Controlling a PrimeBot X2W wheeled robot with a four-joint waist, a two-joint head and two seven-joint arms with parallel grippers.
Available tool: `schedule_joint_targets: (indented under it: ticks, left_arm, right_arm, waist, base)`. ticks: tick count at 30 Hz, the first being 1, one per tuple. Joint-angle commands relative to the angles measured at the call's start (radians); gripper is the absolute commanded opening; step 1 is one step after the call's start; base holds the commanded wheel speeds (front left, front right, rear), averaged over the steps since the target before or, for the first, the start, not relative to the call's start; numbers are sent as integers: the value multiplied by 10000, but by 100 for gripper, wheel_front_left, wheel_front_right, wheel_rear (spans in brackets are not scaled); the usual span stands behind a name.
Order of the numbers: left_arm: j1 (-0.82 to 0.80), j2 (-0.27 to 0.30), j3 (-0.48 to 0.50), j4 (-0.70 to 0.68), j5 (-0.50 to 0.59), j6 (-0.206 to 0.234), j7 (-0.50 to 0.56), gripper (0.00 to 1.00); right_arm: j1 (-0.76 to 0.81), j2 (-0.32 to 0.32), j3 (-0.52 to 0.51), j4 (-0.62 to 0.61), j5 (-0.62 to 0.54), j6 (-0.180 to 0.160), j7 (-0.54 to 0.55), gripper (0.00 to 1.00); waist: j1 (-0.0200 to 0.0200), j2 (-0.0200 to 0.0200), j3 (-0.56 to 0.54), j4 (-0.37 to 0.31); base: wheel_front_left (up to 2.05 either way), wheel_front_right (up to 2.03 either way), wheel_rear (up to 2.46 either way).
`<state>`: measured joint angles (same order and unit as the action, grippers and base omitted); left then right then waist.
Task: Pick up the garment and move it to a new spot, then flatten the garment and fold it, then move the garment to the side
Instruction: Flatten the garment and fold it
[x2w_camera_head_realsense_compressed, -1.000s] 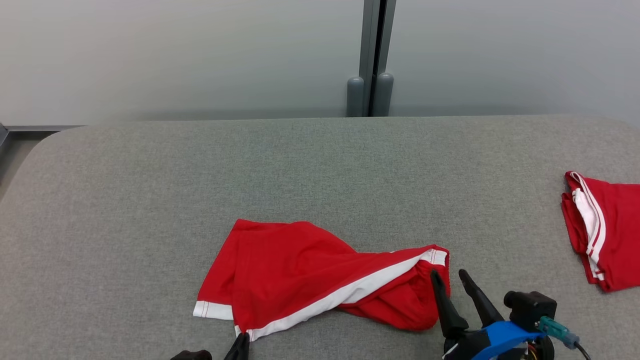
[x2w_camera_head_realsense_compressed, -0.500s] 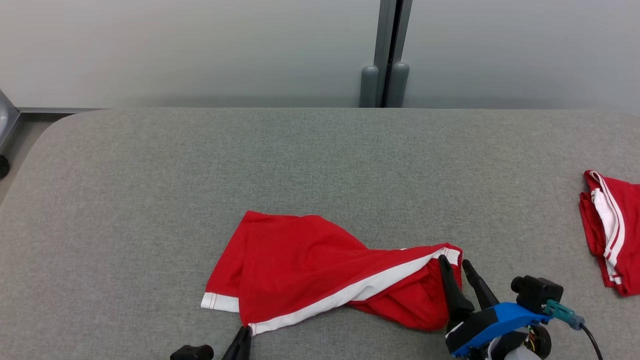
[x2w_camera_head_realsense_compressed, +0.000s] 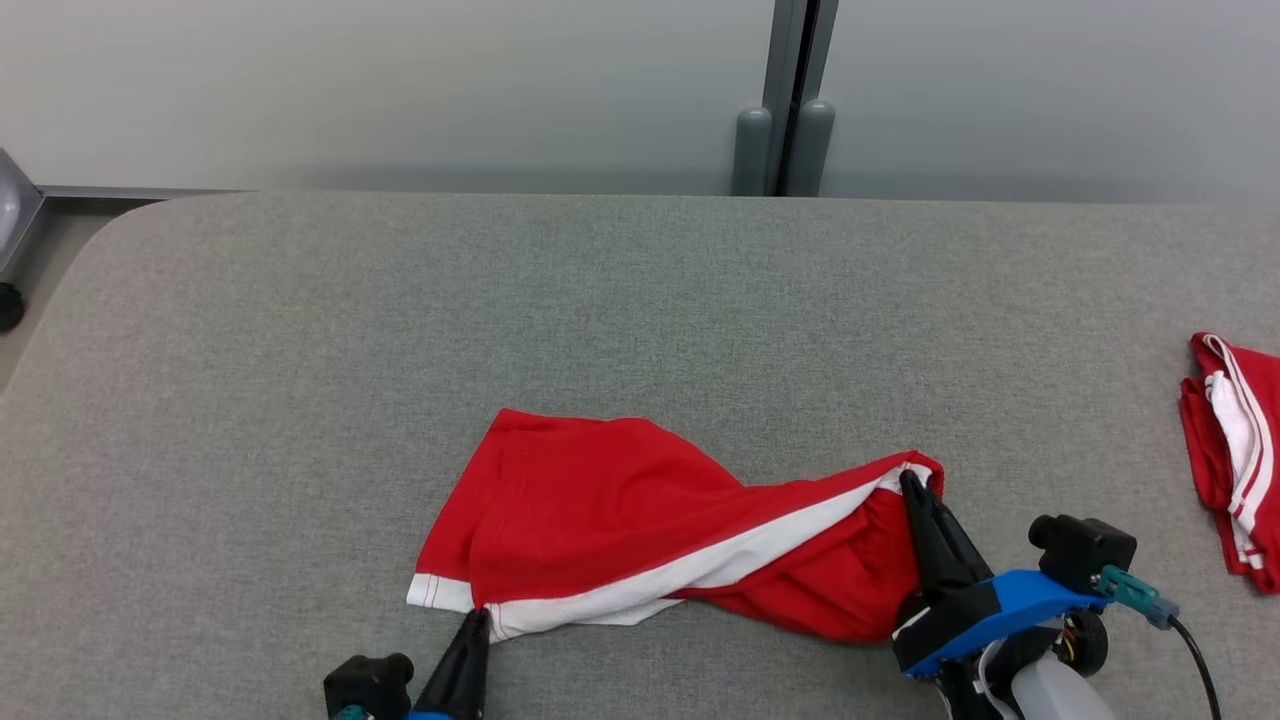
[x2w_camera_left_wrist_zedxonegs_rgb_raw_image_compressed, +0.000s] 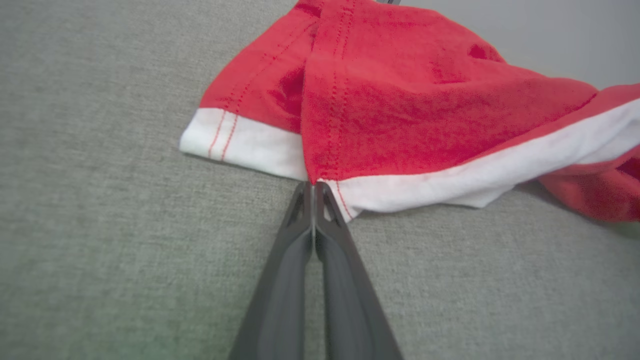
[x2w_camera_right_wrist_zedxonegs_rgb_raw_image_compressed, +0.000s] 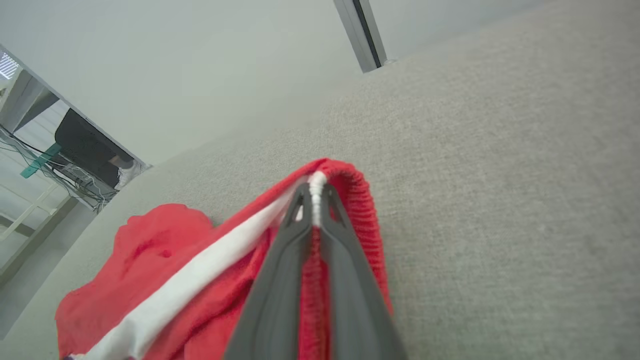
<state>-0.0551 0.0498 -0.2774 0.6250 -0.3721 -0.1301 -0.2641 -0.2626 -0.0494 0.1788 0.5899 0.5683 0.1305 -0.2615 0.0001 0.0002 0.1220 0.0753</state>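
Head view looks down on a grey fabric-covered table (x2w_camera_head_realsense_compressed: 600, 320), and the red shorts (x2w_camera_head_realsense_compressed: 620, 520) lie crumpled on its near half, a little right of the middle. They have a white stripe running down the side and white bands at the leg hems. The cloth stretches from a leg hem at the near left to a bunched end at the right.

The left gripper (x2w_camera_head_realsense_compressed: 478, 618) comes up from the near edge with its fingers pressed together on the near-left corner of the red shorts. In the left wrist view the left gripper (x2w_camera_left_wrist_zedxonegs_rgb_raw_image_compressed: 313, 186) pinches the spot where a red stitched seam meets the white hem band, and the rest of the red shorts (x2w_camera_left_wrist_zedxonegs_rgb_raw_image_compressed: 410, 115) lies rumpled on the table beyond.

The right gripper (x2w_camera_head_realsense_compressed: 912, 485), on a blue wrist mount (x2w_camera_head_realsense_compressed: 1000, 600) with a black camera block (x2w_camera_head_realsense_compressed: 1080, 545), is clamped on the far-right end. In the right wrist view the right gripper (x2w_camera_right_wrist_zedxonegs_rgb_raw_image_compressed: 315, 192) has its tips closed over a ribbed red edge and the end of the white stripe, and the red shorts (x2w_camera_right_wrist_zedxonegs_rgb_raw_image_compressed: 165, 250) trail away to the left.

A folded red garment (x2w_camera_head_realsense_compressed: 1235, 450) with white trim lies at the table's right edge, well apart from the shorts. A grey post (x2w_camera_head_realsense_compressed: 790, 100) splits the pale wall behind the table.
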Motion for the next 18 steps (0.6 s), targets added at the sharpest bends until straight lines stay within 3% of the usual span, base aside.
schedule_joint_targets:
  ticks: [1,10,14,18]
  left_arm:
    - [-188,12,147,-212,27,2,2,0]
    - [-1046,105,1768,-2957,933,-3,3,0]
    - [-2139,604,2546,-3968,1357,-4,4,0]
    - [-3528,1259,3048,-4138,1606,14,3,0]
  right_arm:
    - [-16,-35,-34,-191,-41,4,-54,0]
    - [-283,-260,-69,-2056,-293,3,-54,0]
    - [-919,-815,328,-2801,-60,3,-55,0]
    - [-2063,-1530,972,-2976,-25,-7,-54,0]
  waist:
    - [-1,-2,-79,-17]
    - [-1,-2,-831,-220]
    - [-1,-2,-879,-325]
    - [-1,-2,-541,-457]
  base:
    - [0,0,0]
    - [0,0,0]
    - [0,0,0]
    - [0,0,0]
